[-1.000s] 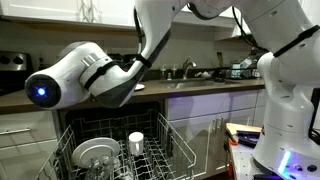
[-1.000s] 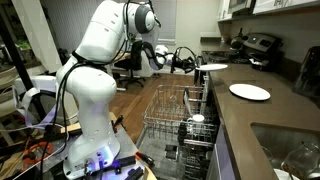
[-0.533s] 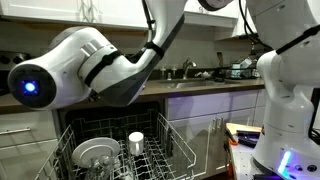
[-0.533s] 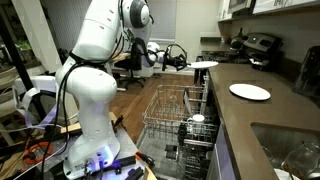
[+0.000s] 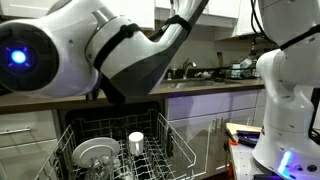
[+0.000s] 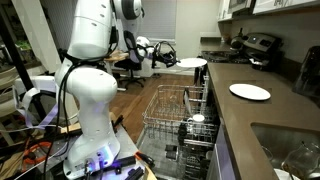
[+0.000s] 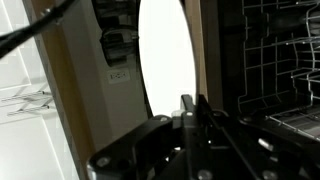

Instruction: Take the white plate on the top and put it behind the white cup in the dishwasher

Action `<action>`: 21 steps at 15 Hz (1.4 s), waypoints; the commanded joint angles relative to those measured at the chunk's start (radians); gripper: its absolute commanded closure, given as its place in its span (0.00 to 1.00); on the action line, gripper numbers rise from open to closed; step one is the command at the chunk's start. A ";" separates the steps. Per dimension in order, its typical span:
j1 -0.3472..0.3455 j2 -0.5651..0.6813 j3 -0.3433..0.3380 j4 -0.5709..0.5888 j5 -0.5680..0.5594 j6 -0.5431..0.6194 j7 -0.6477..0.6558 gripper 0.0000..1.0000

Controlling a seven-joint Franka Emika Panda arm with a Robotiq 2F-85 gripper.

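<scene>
- The gripper (image 7: 190,108) is holding the white plate (image 6: 193,63) by its rim; in the wrist view the jaws are sitting nearly together, pinched on that thin edge.
- In an exterior view the plate is hanging in the air to the left of the counter (image 6: 240,125), above and beyond the far end of the white wire rack (image 6: 165,112), and is touching nothing but the gripper.
- The white cup (image 5: 136,141) is standing upside down in the rack of the dishwasher (image 5: 100,118), just right of a white plate (image 5: 97,152); the slot behind it is not yet taken.
- Another white plate (image 6: 249,91) is lying flat on the counter, well apart from the held one.
- Judging by its look, the plate is behaving as a stiff, glazed, brittle thing: fairly heavy for a rim pinch, slippery, and likely to chip against the tines.
- The rim is the only sensible hold; a deep bite there is helping against swinging or sliding.
- Lowering it edge-first between the tines is calling for slow, level movement.
</scene>
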 commanded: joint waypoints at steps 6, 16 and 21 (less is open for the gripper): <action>-0.034 -0.189 0.027 -0.189 0.023 0.197 0.226 0.93; -0.064 -0.203 -0.007 -0.225 0.021 0.353 0.320 0.93; -0.061 -0.221 -0.002 -0.227 0.022 0.382 0.288 0.93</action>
